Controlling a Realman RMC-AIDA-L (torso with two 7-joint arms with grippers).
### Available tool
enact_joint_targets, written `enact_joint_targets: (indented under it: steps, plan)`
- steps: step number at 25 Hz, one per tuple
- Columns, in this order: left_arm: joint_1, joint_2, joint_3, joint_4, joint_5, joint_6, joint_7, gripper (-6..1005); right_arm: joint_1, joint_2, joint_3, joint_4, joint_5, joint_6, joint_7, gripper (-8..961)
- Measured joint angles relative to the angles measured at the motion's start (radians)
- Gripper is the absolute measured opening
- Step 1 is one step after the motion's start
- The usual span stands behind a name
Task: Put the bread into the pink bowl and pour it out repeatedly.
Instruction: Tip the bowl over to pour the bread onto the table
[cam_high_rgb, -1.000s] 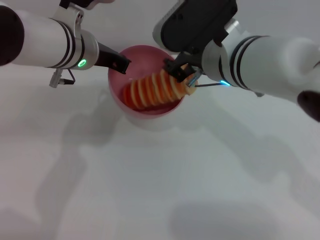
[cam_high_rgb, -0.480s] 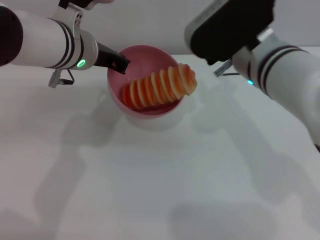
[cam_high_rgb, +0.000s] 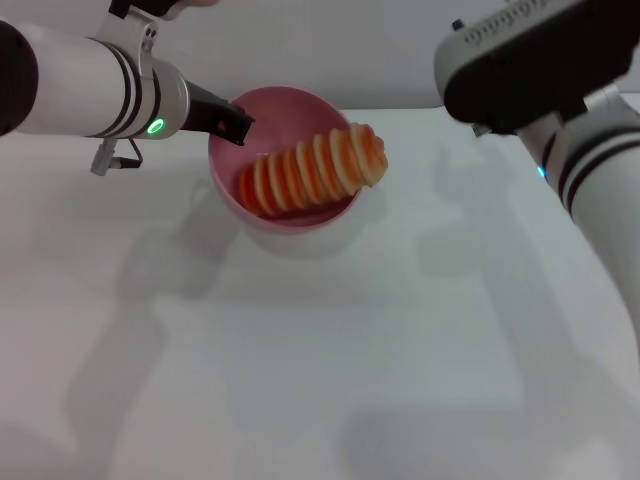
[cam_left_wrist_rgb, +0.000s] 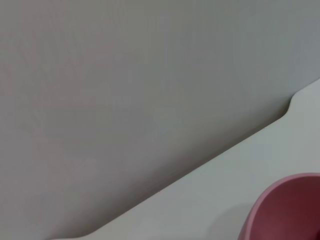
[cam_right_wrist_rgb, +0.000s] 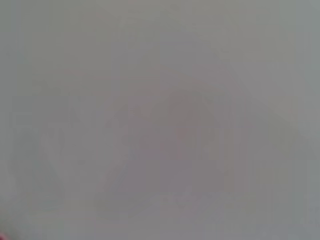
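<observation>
The elongated toy bread (cam_high_rgb: 312, 172), orange-golden with sliced-looking ridges, is seen lying slantwise inside the round, deep, glossy pink plastic bowl (cam_high_rgb: 228, 180), its lower end down in the hollow and its upper end propped on and overhanging the rim on the robot's right side. The bowl is held up above a plain white table (cam_high_rgb: 320, 350), and a portion of its pink wall (cam_left_wrist_rgb: 285, 210) is caught by the left wrist view. The left gripper (cam_high_rgb: 236, 126) is placed at the bowl's rim on the robot's left side, its dark fingers apparently pinched on the rim, though the contact itself cannot be made out fully. The right gripper is raised well clear of the bowl on the robot's right; its fingers are not shown, so whether they are spread or closed cannot be told. The loaf is judged to be light, stiff and moulded, with ridges that should give purchase; it would best be taken across its width near the raised end. The bowl is judged light and smooth, so a firm rim pinch would be needed for tipping.
</observation>
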Motion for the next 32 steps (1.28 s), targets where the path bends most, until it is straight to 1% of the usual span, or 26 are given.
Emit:
enact_joint_targets:
  steps: [3,6,10,12,13,18,19,20,21,22,27,28,29,30,31,32]
  plan:
    - [0.005,0.001,0.0,0.0,0.0,0.006,0.0,47,-0.017,0.0,-0.029,0.044,-0.119,0.0,0.143,507]
    - [0.015,0.001,0.0,0.001,0.002,0.02,0.0,47,-0.036,-0.004,-0.061,0.107,-0.242,0.008,0.354,507]
    - [0.026,0.003,0.0,-0.001,0.003,0.036,0.0,47,-0.091,-0.001,-0.101,0.168,-0.438,0.012,0.613,507]
    - [0.033,0.003,0.003,-0.001,0.003,0.045,0.001,47,-0.106,-0.001,-0.112,0.197,-0.479,0.013,0.676,507]
    - [0.048,0.003,0.015,0.009,0.003,0.065,0.003,47,-0.115,-0.001,-0.117,0.211,-0.483,0.014,0.7,507]
    - [0.06,0.003,0.026,0.019,0.003,0.083,0.003,47,-0.14,0.001,-0.13,0.217,-0.482,0.029,0.712,507]
    - [0.1,0.002,0.074,0.053,0.003,0.159,0.009,47,-0.142,0.001,-0.134,0.218,-0.481,0.034,0.713,507]
    - [0.13,0.002,0.101,0.077,0.004,0.213,0.017,47,-0.143,0.001,-0.137,0.219,-0.479,0.038,0.715,507]
    - [0.13,0.002,0.101,0.077,0.004,0.213,0.017,47,-0.144,0.001,-0.139,0.22,-0.477,0.039,0.719,507]
    - [0.165,0.002,0.129,0.1,0.006,0.276,0.053,47,-0.146,0.001,-0.14,0.221,-0.475,0.04,0.725,507]
    - [0.2,0.002,0.17,0.109,0.019,0.356,0.119,47,-0.153,0.001,-0.141,0.223,-0.474,0.04,0.741,507]
    - [0.2,0.002,0.17,0.109,0.019,0.356,0.119,47,-0.154,0.001,-0.141,0.223,-0.474,0.04,0.741,507]
    - [0.23,0.001,0.2,0.109,0.047,0.426,0.139,47,-0.156,0.0,-0.141,0.22,-0.473,0.044,0.743,507]
    - [0.248,0.0,0.214,0.108,0.067,0.469,0.141,47,-0.158,0.0,-0.137,0.215,-0.471,0.063,0.75,507]
    - [0.248,0.0,0.214,0.108,0.067,0.469,0.141,47,-0.158,0.0,-0.137,0.215,-0.471,0.063,0.75,507]
    - [0.273,-0.001,0.237,0.104,0.093,0.531,0.142,47,-0.16,0.0,-0.131,0.21,-0.469,0.088,0.756,507]
